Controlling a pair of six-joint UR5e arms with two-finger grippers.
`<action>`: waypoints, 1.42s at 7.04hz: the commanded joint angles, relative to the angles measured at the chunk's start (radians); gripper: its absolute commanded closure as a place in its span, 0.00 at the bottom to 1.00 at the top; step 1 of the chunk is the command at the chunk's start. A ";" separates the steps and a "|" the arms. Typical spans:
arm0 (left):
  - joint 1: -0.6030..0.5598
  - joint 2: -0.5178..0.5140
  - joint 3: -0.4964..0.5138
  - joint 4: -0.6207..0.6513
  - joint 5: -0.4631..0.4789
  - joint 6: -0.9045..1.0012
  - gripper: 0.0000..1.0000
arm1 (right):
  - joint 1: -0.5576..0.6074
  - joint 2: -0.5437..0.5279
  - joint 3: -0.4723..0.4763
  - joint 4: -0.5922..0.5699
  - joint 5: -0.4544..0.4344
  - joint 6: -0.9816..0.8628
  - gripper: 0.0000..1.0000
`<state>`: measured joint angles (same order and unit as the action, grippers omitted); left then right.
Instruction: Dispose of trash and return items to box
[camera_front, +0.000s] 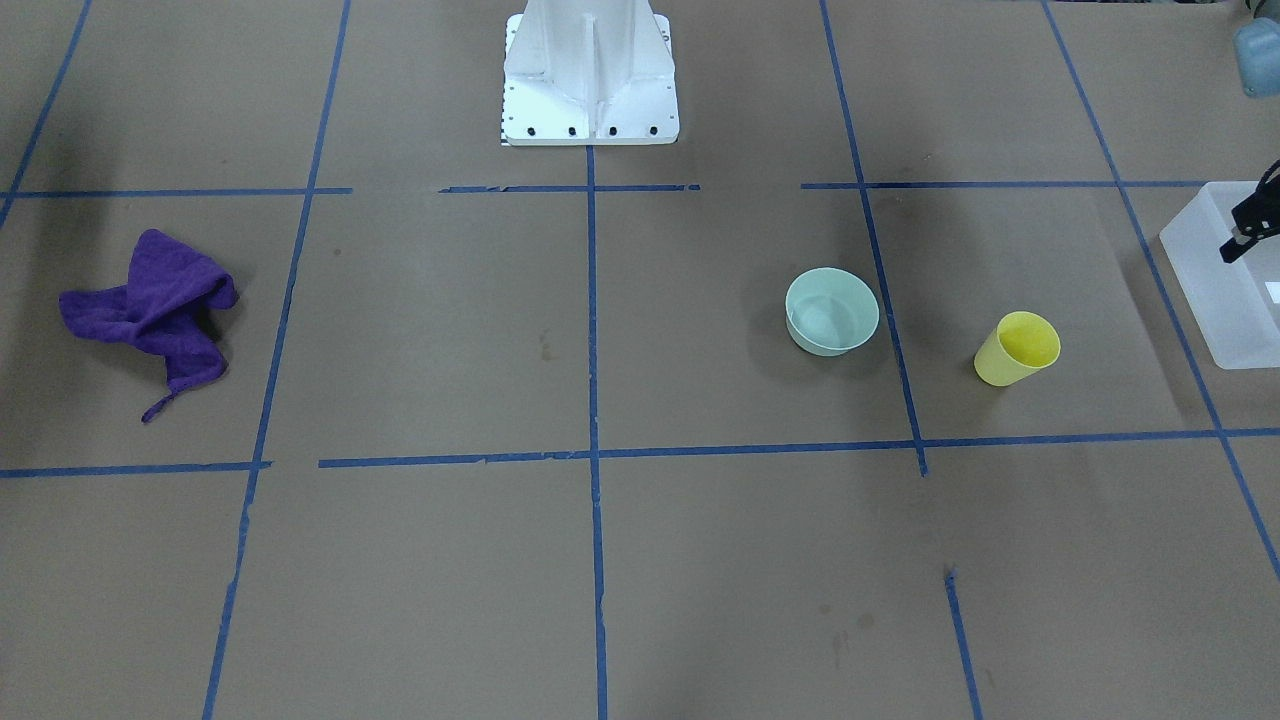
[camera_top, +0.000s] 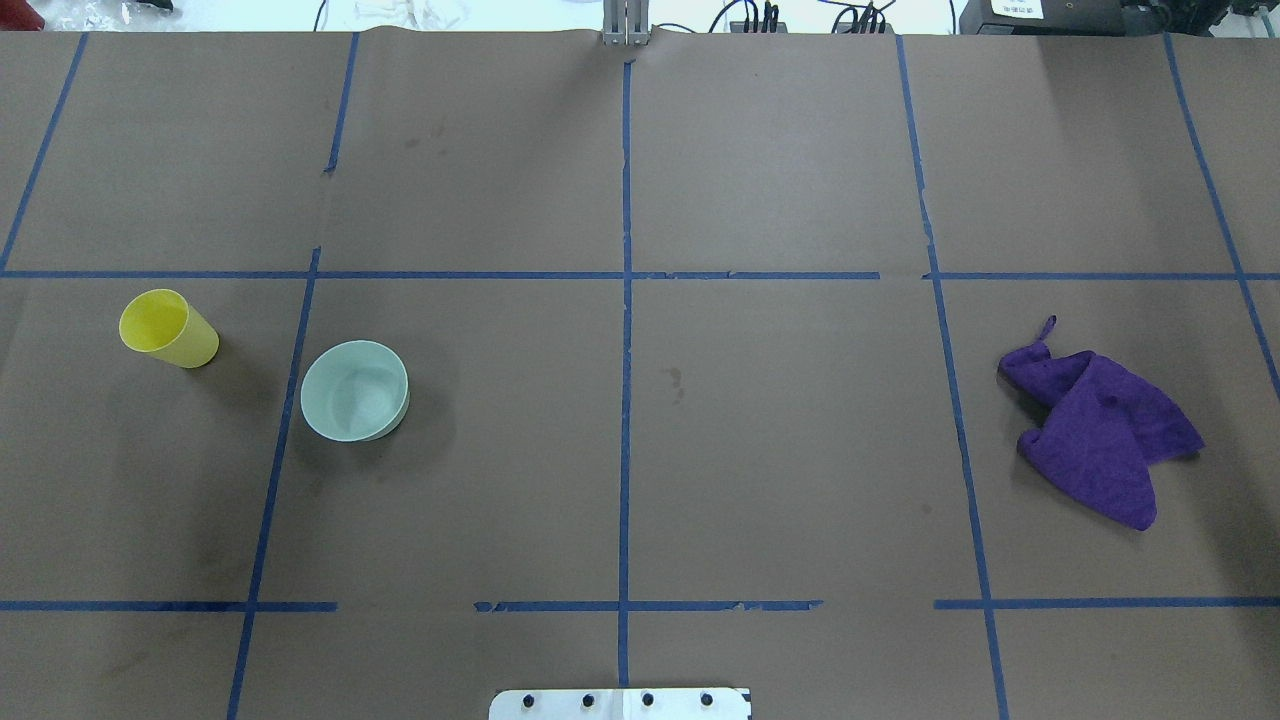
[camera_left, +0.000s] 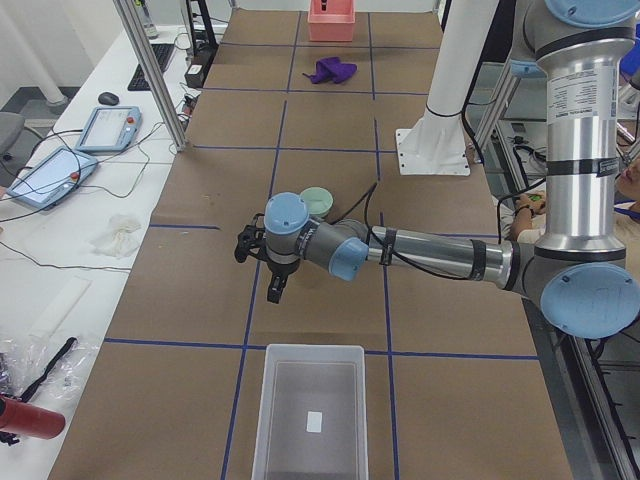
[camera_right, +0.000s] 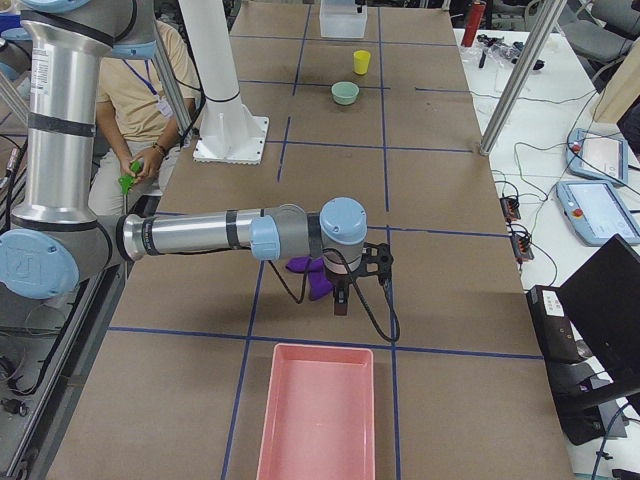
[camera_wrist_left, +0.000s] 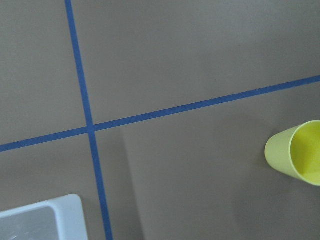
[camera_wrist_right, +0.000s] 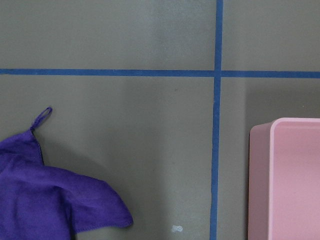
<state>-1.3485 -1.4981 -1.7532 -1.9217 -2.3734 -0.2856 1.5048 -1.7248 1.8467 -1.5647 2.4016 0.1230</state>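
Hanging near the yellow cup (camera_front: 1017, 348), the left gripper (camera_left: 274, 290) is likely being readied for it (jaws wide open).

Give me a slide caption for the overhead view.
Yellow cup and green bowl stand at left on the taped table, purple cloth at right.

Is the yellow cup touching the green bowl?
Apart. The overhead view shows a blue tape line lying between the yellow cup and the green bowl.
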 joint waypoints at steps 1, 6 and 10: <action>0.066 -0.060 0.047 -0.017 0.003 -0.102 0.00 | 0.000 0.001 0.000 -0.001 -0.001 0.000 0.00; 0.143 -0.140 0.109 -0.019 0.060 -0.161 0.00 | -0.003 -0.001 0.031 -0.003 0.013 -0.003 0.00; 0.242 -0.195 0.178 -0.022 0.060 -0.227 0.00 | -0.012 -0.004 0.023 -0.004 0.074 0.001 0.00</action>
<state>-1.1279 -1.6824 -1.5900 -1.9430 -2.3133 -0.5040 1.4971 -1.7286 1.8727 -1.5679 2.4710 0.1233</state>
